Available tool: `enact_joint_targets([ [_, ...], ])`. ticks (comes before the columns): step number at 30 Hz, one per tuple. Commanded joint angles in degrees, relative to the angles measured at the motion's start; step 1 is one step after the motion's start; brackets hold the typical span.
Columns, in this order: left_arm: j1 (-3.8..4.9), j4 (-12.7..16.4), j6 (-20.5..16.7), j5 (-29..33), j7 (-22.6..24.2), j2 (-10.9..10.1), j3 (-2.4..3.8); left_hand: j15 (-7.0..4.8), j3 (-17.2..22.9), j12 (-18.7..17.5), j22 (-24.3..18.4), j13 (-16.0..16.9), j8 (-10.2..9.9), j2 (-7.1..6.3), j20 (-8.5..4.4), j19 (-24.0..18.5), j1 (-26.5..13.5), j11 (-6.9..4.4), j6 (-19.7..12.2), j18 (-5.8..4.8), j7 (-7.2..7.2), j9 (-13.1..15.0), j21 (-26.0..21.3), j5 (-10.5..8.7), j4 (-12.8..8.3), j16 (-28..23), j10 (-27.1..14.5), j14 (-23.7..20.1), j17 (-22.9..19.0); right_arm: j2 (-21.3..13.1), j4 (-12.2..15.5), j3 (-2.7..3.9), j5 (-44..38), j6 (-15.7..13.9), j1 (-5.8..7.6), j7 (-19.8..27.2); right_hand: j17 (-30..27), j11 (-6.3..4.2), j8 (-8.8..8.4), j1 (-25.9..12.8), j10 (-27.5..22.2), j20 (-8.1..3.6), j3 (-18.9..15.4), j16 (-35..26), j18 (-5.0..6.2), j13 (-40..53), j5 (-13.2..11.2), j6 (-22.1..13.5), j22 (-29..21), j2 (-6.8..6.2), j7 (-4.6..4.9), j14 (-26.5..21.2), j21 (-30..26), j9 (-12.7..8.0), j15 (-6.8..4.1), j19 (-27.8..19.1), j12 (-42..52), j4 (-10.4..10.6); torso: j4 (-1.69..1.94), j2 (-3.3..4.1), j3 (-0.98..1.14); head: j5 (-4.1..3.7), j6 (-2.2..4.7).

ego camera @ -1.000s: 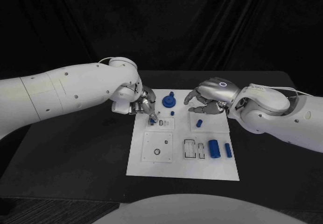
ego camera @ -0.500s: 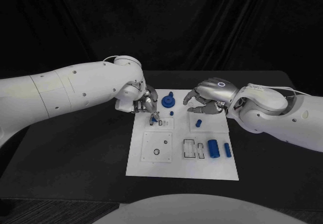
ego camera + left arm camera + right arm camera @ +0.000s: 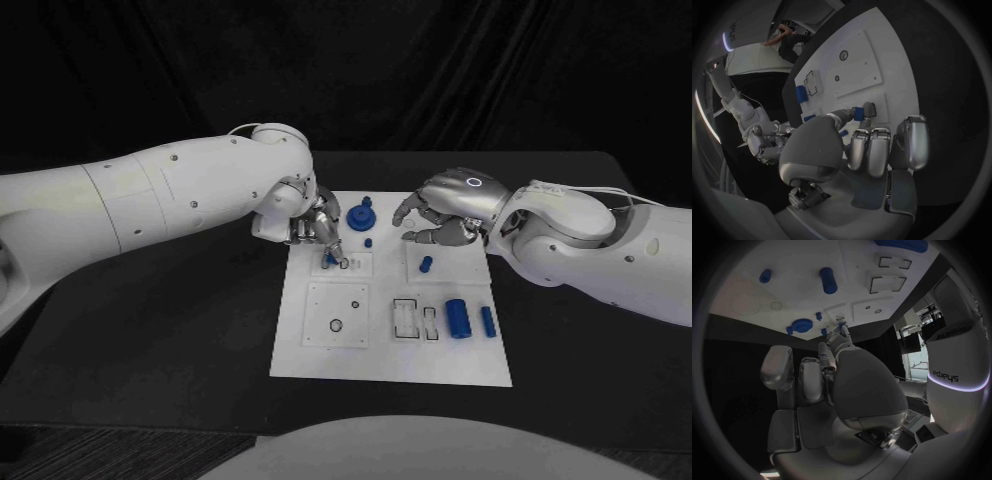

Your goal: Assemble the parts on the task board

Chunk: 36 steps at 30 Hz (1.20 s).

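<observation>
The left hand [image 3: 310, 226] pinches a small blue peg [image 3: 332, 260] over the board [image 3: 389, 360], upper left. Light, stiff and probably slippery, it needs a fingertip grip. The right hand [image 3: 440, 215] hovers, fingers curled, holding nothing.

Task board [image 3: 389, 360] lies mid-table [image 3: 159, 330], long side running away from robot. Far edge of board: gear-shaped part [image 3: 362, 215] stands left of centre, small peg [image 3: 369, 242] just in front of it. Left hand [image 3: 309, 226] hangs over board's far-left corner, fingertips down at small square plate [image 3: 352, 265], pinching small part [image 3: 332, 259] there. Right hand [image 3: 437, 212] hovers over far-right area, behind short peg [image 3: 426, 264]. Larger square plate [image 3: 339, 314] sits near-left of centre. Right of it: rectangular slots [image 3: 415, 319], then large cylinder [image 3: 459, 318], then slim cylinder [image 3: 489, 321] nearest right edge.
</observation>
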Motion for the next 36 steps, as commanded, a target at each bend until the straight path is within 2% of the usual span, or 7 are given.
enact_joint_targets([
  [1, -0.27, -0.21, 0.80, 0.19, 0.32, 0.29, 0.04, -0.34, 0.94, -0.03, 11.01, 15.02, -0.28, 0.48, 0.04, 0.41, -0.05, -0.38, 1.18, 0.44, -0.95, 0.02, 0.32, 0.30, -1.25, 0.15, 5.97, 5.95, 15.09, 0.02, -0.01, 0.03, -0.38, 0.23, -0.15, -0.80, -0.11, 0.56, -0.32, -0.14, 1.38, -0.16, 0.16, -0.42, 0.42, 8.30, -0.28, 0.35, 7.85, 0.41, -0.02, 2.10, -0.30, -0.02, 0.43, -0.38, -0.34, 0.29, 0.05, -0.01, -0.02, -0.14, -0.01],
  [32, -1.08, -1.37, -0.65, 0.19, 1.60, 1.76, 0.04, -0.37, 1.09, -0.03, 10.93, 15.02, -0.50, 0.51, 0.00, 0.26, -0.51, -0.38, 1.34, 0.51, -0.92, 0.03, 0.09, 0.12, -1.55, 0.15, 5.97, 5.95, 15.09, 0.29, -0.30, 0.03, 0.11, 0.56, -0.28, -0.83, -0.38, 0.61, -0.32, -0.13, 1.26, -0.14, 0.30, -0.69, 0.47, 8.11, -0.44, 0.47, 7.77, 0.70, 0.04, 2.04, -0.60, -0.01, 0.45, -0.44, -0.45, 0.40, 0.05, -0.01, 0.01, 0.16, -0.01],
  [36, -1.15, -1.62, -0.57, 0.19, 1.60, 1.96, 0.04, -0.37, 1.10, -0.03, 10.92, 15.02, -0.70, 0.60, -0.02, 0.28, -1.07, -0.37, 1.46, 0.50, -0.91, 0.05, 0.05, -0.42, -1.65, 0.15, 5.97, 5.95, 15.09, 0.32, -0.31, 0.03, 0.15, 0.68, -0.29, -0.87, -0.38, 0.61, -0.32, -0.13, 1.26, -0.14, 0.30, -0.69, 0.47, 8.11, -0.44, 0.47, 7.77, 0.70, 0.04, 2.04, -0.60, -0.01, 0.45, -0.44, -0.45, 0.40, 0.08, -0.01, 0.02, 0.10, -0.01],
])
